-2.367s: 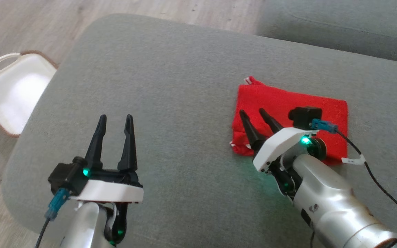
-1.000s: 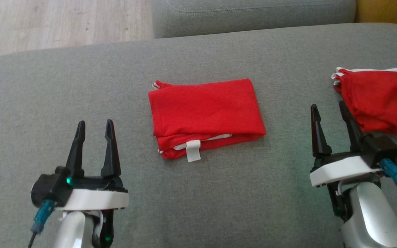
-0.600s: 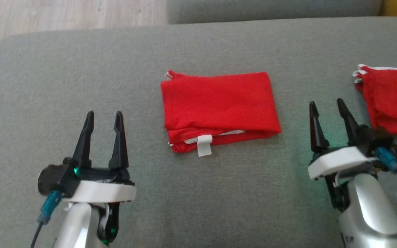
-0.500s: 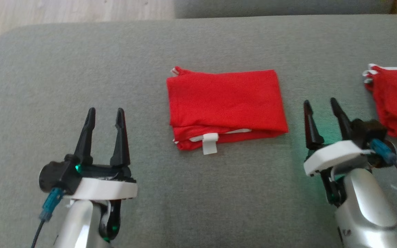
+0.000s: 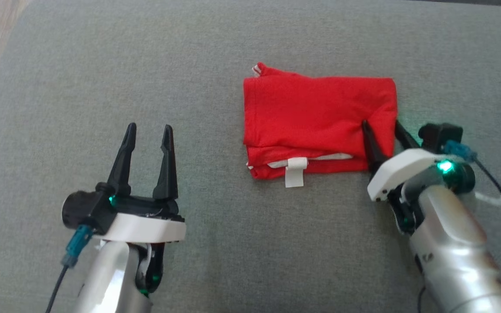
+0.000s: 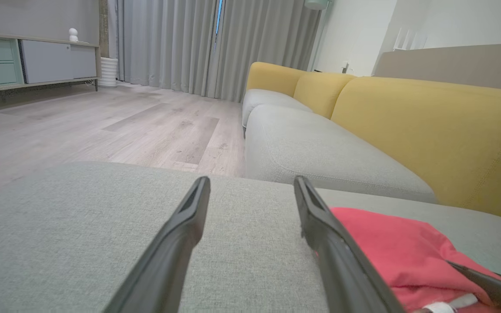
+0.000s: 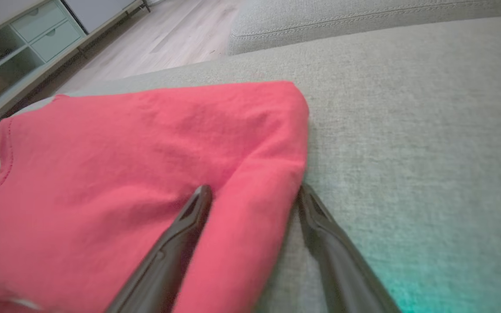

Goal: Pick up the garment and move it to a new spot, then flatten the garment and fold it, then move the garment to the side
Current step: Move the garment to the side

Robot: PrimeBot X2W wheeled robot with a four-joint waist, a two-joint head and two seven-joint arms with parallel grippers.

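On the garment (image 5: pixel 315 113), wide-open right jaws straddle its edge.

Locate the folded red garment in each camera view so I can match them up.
Head view: garment right of centre, right tool straddling its right edge.
Left wrist view: garment at lower right, to the right of the left tool.
Right wrist view: garment across left and centre, its edge ridged between the open tool's fingers.
Shared landmark: the grey cushion beneath it.
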